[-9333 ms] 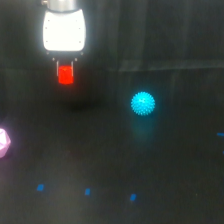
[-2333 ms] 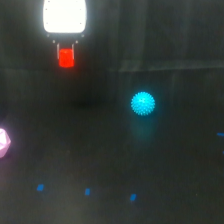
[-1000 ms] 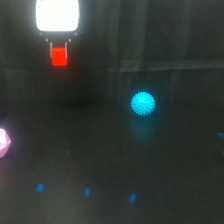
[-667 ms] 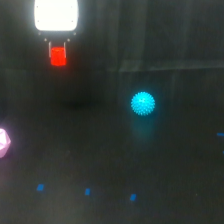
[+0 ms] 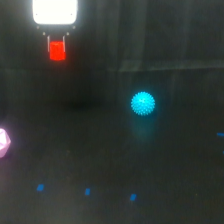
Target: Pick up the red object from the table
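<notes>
Already aloft: red object clamped in the gripper, high above the table.

Nearest the camera, three small blue marks (image 5: 87,191) dot the dark table (image 5: 165,165); a pink faceted object (image 5: 3,142) sits at the exterior view's left edge, and a spiky cyan ball (image 5: 143,103) rests farther back toward the right. Farthest and highest, the gripper (image 5: 57,44) hangs under its bright white body with its fingers closed on the red object (image 5: 57,51), which sits directly between and just below them, apparently well clear of the surface. No approach direction remains to solve; the pick looks essentially done, with only a steady hold required.
</notes>
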